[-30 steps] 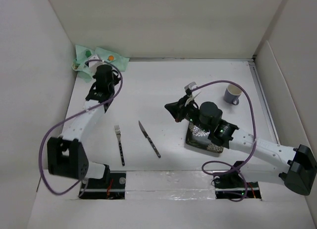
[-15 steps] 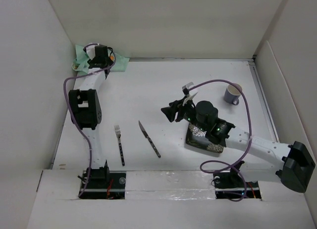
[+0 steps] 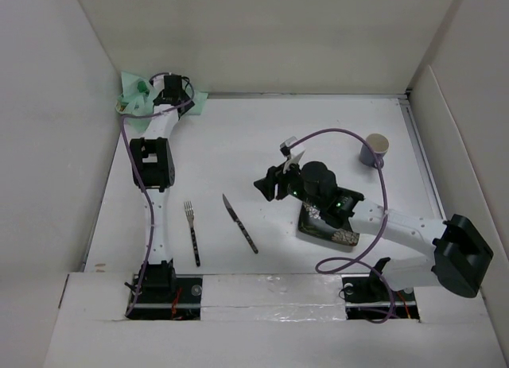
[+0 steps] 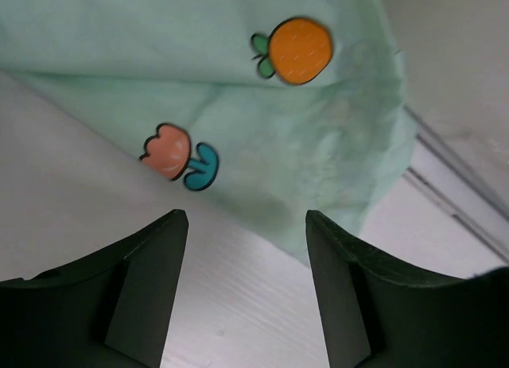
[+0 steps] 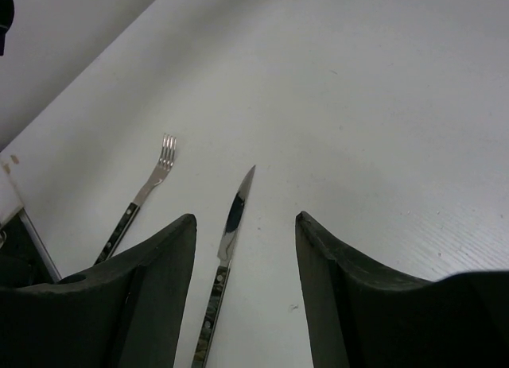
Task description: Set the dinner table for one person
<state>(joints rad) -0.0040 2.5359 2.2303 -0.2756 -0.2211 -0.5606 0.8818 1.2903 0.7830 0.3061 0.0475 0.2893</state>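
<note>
Your white bench (image 3: 262, 137) fills the walled cell from side to side, and both pincers stand spread above it with nothing between their fingers.

Your left pincer (image 4: 246, 225) hangs over the edge of the mint-green placemat (image 4: 238, 122), which lies crumpled in the far left corner. Your right pincer (image 5: 245, 225) hovers mid-bench, and its arm crosses the dark square plate (image 3: 314, 227). The blue-grey mug (image 3: 374, 148) stands near the far right wall. The knife (image 3: 239, 223) lies left of the plate, and the fork (image 3: 192, 234) lies near it, further left.

Lab: white panels (image 3: 278, 34) wall the table (image 3: 262, 137)
</note>
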